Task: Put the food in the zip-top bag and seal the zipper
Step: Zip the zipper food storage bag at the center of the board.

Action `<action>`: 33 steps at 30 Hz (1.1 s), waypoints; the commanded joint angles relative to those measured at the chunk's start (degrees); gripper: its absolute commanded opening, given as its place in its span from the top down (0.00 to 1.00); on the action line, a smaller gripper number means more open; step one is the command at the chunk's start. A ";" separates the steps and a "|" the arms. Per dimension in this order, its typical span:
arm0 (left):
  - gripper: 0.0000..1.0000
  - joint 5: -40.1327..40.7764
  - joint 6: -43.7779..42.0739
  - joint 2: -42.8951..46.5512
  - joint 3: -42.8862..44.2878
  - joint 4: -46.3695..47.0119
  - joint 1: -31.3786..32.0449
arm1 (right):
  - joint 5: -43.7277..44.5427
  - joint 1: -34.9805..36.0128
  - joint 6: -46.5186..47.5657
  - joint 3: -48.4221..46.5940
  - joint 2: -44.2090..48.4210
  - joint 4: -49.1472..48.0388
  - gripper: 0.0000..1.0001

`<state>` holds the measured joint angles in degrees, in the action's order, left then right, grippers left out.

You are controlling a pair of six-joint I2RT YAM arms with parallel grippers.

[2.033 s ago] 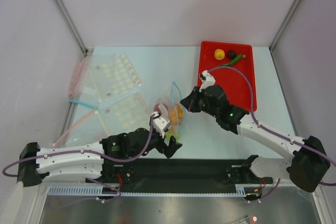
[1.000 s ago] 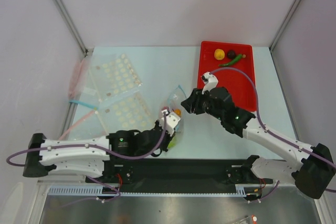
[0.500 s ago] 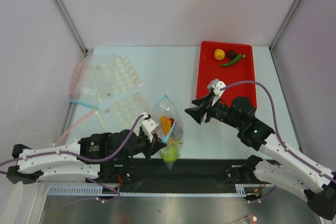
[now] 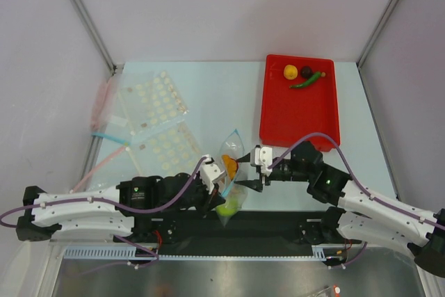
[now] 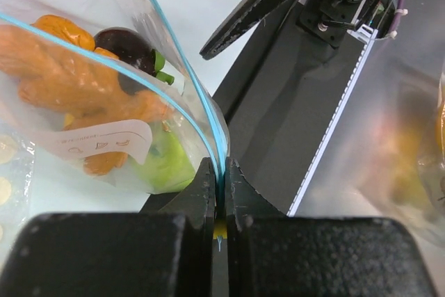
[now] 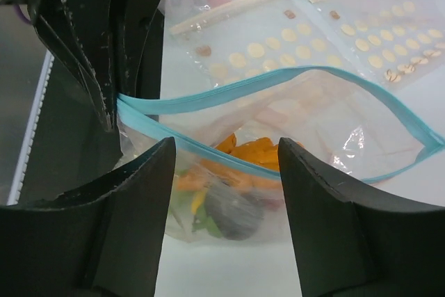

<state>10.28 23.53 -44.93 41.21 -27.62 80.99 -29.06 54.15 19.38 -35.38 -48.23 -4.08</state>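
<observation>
Two end effectors at the zip-top bag [image 4: 229, 145], left end effector [image 5: 219, 172] pinching the zipper [image 5: 200, 95] corner, right end effector [image 6: 226, 145] spread, now closer to the mouth than before

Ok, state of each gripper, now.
Left gripper: shut on the zipper of the zip-top bag.
Right gripper: open, holding nothing, just in front of the bag's open mouth.
</observation>
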 commanded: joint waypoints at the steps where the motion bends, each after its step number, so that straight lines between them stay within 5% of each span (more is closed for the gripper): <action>1: 1.00 -1.58 0.47 1.33 -0.08 1.60 0.57 | -2.05 0.95 8.39 -0.31 -0.28 -0.15 0.34; 9: 1.00 -2.99 0.20 0.90 1.76 -0.24 0.92 | -0.39 4.73 15.76 -0.57 -2.48 1.08 0.34; 13: 1.00 -3.25 -0.32 0.81 3.35 -2.09 1.01 | 1.55 7.28 19.38 -2.94 -5.55 3.81 0.42; 16: 1.00 -2.29 -0.50 1.15 4.66 -4.19 1.01 | 1.55 7.81 20.43 -5.13 -8.02 8.11 0.59; 18: 1.00 -0.45 -0.41 1.68 5.54 -5.78 1.01 | 0.85 7.81 20.70 -5.84 -8.46 9.43 0.93; 19: 0.98 0.34 -0.24 2.29 5.81 -6.22 1.01 | 0.32 7.81 20.44 -6.28 -8.55 9.79 1.00; 26: 0.22 6.23 1.43 11.59 1.17 -2.20 1.01 | -0.03 7.81 11.67 -5.49 -7.93 2.95 1.00; 29: 0.09 6.50 0.65 17.05 -5.32 5.95 1.01 | 0.40 7.81 8.50 -5.84 -7.76 1.71 1.00; 33: 0.07 8.87 -2.78 24.00 -12.37 14.94 1.01 | 3.12 7.81 0.69 -4.27 -7.14 -4.08 1.00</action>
<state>16.34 23.68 -22.96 33.17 -22.46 81.67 -27.81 61.67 27.75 -38.94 -56.88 -0.58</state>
